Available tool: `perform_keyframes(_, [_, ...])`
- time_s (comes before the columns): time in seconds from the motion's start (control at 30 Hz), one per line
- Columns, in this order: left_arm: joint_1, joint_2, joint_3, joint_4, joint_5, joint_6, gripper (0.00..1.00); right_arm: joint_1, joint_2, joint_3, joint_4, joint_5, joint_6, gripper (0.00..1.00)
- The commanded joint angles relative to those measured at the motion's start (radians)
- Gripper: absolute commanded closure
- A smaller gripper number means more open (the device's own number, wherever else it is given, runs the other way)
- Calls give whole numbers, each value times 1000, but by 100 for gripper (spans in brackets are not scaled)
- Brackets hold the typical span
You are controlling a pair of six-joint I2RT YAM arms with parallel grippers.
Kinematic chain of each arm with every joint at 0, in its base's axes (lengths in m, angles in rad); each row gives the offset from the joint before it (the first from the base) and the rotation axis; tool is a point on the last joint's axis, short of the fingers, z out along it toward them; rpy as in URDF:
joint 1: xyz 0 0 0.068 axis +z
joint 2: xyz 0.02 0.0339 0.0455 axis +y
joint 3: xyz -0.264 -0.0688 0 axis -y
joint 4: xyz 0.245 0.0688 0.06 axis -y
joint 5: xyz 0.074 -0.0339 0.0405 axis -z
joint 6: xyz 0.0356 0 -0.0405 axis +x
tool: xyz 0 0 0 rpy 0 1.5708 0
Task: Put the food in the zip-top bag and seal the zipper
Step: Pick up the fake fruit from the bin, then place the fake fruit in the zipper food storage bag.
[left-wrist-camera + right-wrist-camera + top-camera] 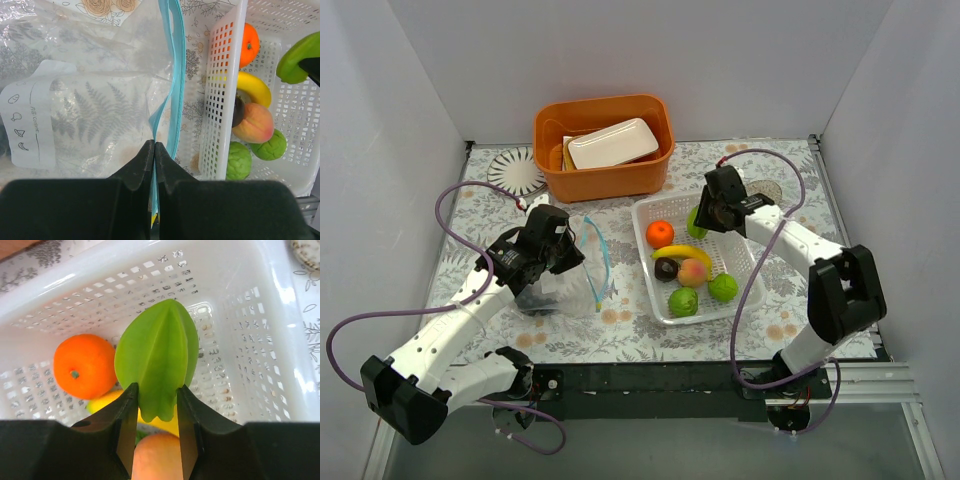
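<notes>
The green star fruit (157, 360) is pinched in the right gripper (156, 388) over the white basket (250, 315), with the orange (82, 365), banana (682, 254), peach (693, 272), plum (666, 269) and two limes (683, 302) lying just below and beside that gripper. The left gripper (154, 145) is pressed together on the teal zipper (175, 75) of the clear bag (90, 100), whose mouth runs straight ahead of it. No fruit can be confirmed inside the bag, so filling is judged barely begun and sealing not yet done.

White dish (613, 143) in orange bin (605, 179), white perforated basket (217, 100), floral tablecloth (620, 332)
</notes>
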Motion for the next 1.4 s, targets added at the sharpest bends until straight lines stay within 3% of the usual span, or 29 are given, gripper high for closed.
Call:
perform_keyframes(0.0, [2,-28,0,-6,10,-1,100,5,-165,-26,-10,-22,-37,78])
perform_keyframes(0.17, [2,-30,-6,7,21,-1,100,15,-271,-86,79,-201,-34,78])
perform_keyframes(0.37, [2,-16,-3,20,36,2,100,93,-276,-43,106,-423,-29,77])
perform_keyframes(0.7, [2,-12,6,14,47,8,100,303,-170,9,221,-519,23,77])
perform_keyframes(1.07, [2,-54,9,-29,18,-7,100,390,-4,132,304,-617,60,77])
perform_keyframes(1.37, [2,-73,34,-65,-16,-17,100,442,125,200,213,-599,61,74])
